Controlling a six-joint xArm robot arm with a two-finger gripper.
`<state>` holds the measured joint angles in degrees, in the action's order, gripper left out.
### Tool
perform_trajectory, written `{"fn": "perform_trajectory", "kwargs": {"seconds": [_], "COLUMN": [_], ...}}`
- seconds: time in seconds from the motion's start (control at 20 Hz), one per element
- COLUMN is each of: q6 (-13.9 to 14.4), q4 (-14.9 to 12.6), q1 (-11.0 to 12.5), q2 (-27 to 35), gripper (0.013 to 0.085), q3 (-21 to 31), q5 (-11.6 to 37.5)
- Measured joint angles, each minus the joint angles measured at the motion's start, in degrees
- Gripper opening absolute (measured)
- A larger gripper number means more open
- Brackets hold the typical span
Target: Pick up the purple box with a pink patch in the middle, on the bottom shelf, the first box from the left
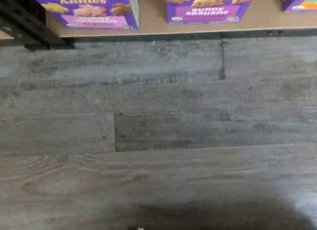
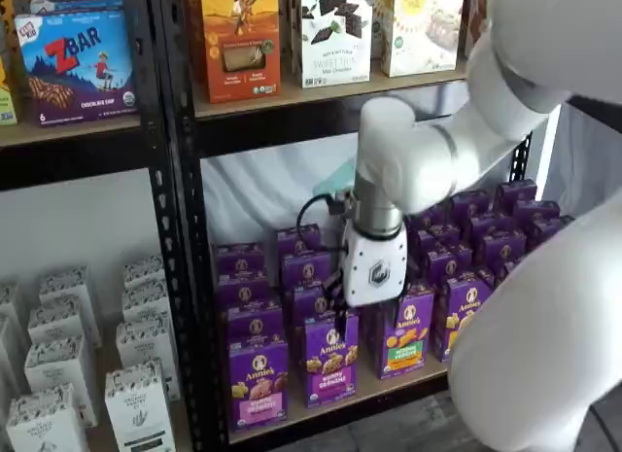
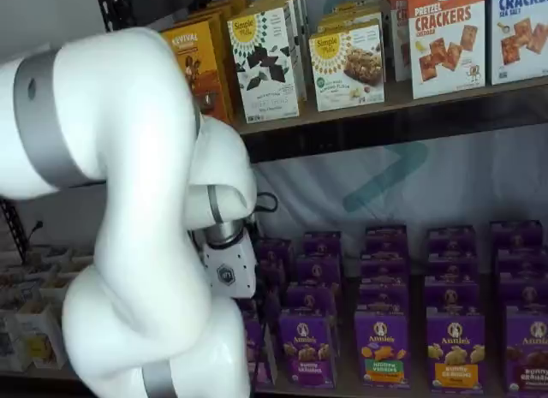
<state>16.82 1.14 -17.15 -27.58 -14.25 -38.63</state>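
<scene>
Purple box (image 2: 258, 381) sits a clear gap away from its purple-band neighbour (image 2: 328, 359); gripper (image 2: 373, 301) fingers seem hidden, state unclear.

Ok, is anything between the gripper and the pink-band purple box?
Nothing visible does. The purple box stands at the front edge of the bottom shelf, face unobstructed; the gripper hangs before the neighbouring Bunny Grahams carton, its fingers unclear.
</scene>
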Motion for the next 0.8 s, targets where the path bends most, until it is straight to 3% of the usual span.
{"fn": "perform_trajectory", "kwargs": {"seconds": [0.1,0.2,0.35,0.55,0.8], "q6": [-0.3,0.9,5.4,10.4,12.0], "q4": [1.5,1.2,-2.3,-6.1,-6.8], "q1": [-1.0,-2.0,-3.7,-5.0,-6.0], "q2": [4.7,8.9,16.1,24.1,31.7], "gripper": [0.0850,0.0850,0.0850,0.0850,0.0850], "q3": [-0.3,-0.6,-1.5,-4.0,-6.8], "q5": [3.8,7.7,15.1,19.9,25.1]}}
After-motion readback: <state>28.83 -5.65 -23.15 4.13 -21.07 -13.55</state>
